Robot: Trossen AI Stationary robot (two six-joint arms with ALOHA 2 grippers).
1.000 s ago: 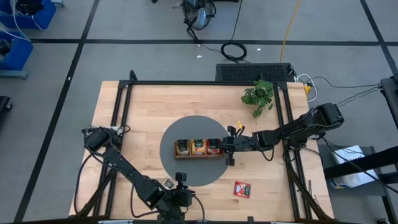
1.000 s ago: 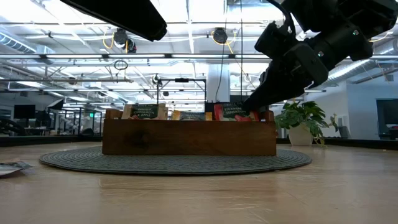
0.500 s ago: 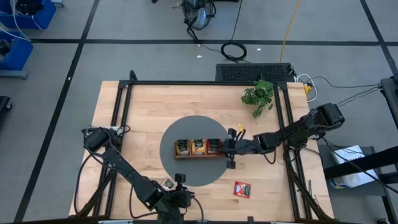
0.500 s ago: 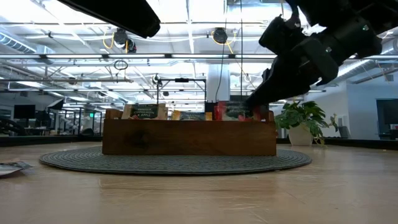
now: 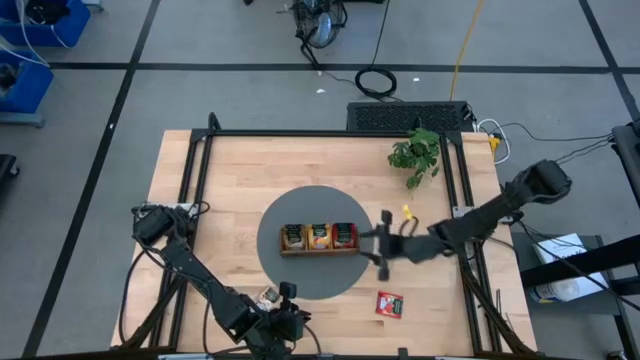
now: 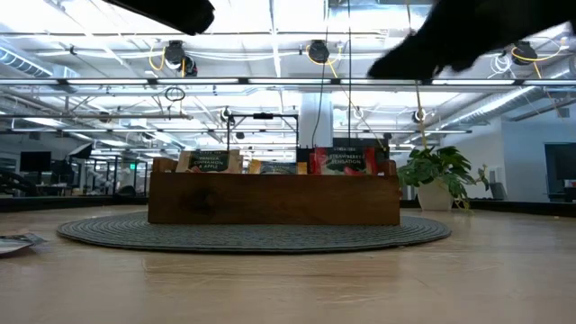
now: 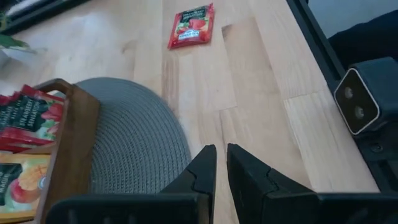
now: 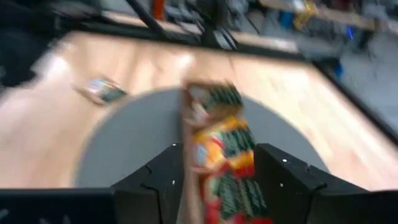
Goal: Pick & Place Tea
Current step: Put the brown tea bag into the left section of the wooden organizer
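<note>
Backed away from the tray [image 5: 320,251], the right gripper [image 5: 384,243] is being pulled off part open, empty; red sachet's [image 6: 344,161] dropped in.

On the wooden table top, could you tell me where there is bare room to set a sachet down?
Free: the broad strip of table between the far edge and the grey mat, left of the plant; also the stretch between the mat and the left edge. Crowded: the tray on the mat, the right tool beside it, and the near edge, with the loose red sachet and left tool.
</note>
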